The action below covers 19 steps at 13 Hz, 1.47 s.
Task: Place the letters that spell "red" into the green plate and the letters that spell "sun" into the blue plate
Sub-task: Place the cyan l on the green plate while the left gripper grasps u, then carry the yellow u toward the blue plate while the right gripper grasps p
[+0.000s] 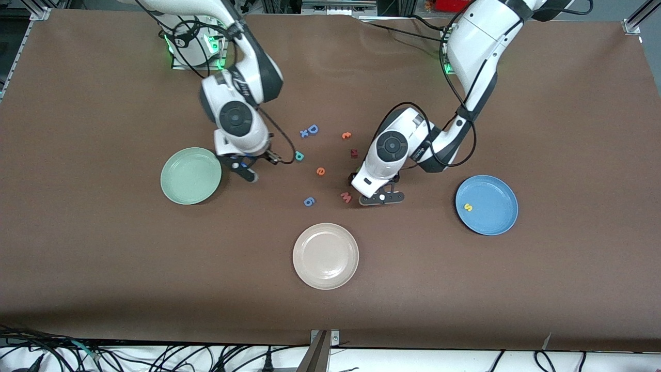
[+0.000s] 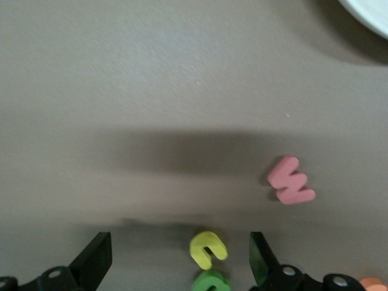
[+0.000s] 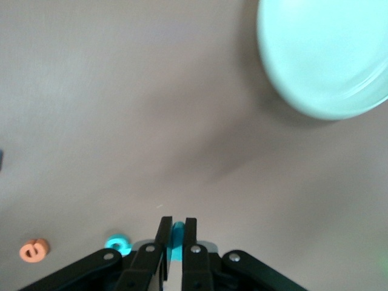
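My right gripper [image 3: 176, 225] [image 1: 249, 173] is shut on a small teal letter [image 3: 177, 234], mostly hidden by the fingers. It hangs over the table just beside the pale green plate [image 1: 191, 175] [image 3: 327, 54], which holds nothing. The teal "d" [image 1: 299, 155] [image 3: 118, 244] and orange "e" [image 1: 320, 171] [image 3: 34, 249] lie on the table. My left gripper [image 2: 179, 248] [image 1: 382, 197] is open and low, with the yellow "u" [image 2: 208, 248] and green "n" [image 2: 211, 282] lying between its fingers. The yellow "s" [image 1: 468, 207] lies in the blue plate [image 1: 493, 222].
A beige plate [image 1: 325, 256] stands nearest the front camera. Loose on the table are a pink "w" [image 1: 346, 197] [image 2: 291, 180], a blue "6" [image 1: 309, 201], a blue "D" [image 1: 312, 129] with a small blue "x" [image 1: 304, 134], an orange letter [image 1: 346, 135] and a dark red one [image 1: 354, 153].
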{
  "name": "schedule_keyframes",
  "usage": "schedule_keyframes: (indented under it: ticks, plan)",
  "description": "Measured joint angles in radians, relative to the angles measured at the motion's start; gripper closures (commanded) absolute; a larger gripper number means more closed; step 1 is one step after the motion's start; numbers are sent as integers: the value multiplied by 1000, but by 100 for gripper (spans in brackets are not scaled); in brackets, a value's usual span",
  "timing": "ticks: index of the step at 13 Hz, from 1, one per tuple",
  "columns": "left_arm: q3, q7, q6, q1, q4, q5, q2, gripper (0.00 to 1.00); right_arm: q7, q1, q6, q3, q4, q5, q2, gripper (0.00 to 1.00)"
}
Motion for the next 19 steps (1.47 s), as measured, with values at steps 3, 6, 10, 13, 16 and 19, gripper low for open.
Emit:
schedule_keyframes:
  ticks: [3, 6, 10, 13, 16, 19]
  plan:
    - [0, -35, 2, -7, 0, 0, 9, 12, -278, -7, -92, -159, 0, 0, -30, 100]
    - [0, -58, 26, -12, 0, 0, 27, 15, -549, -14, -74, -300, -37, 0, -13, 100]
    - [0, -79, 41, -26, 0, 0, 46, 33, -744, -56, 147, -361, -158, 3, 43, 100]
    - [0, -82, 41, -27, 8, 0, 48, 52, -781, -60, 256, -352, -222, 66, 103, 82]
    - [-2, -84, 42, -28, 17, 0, 47, 78, -786, -51, 258, -343, -222, 100, 114, 17]
    - [0, -89, 39, -27, 17, 0, 43, 84, -787, -50, 248, -343, -213, 105, 107, 14]
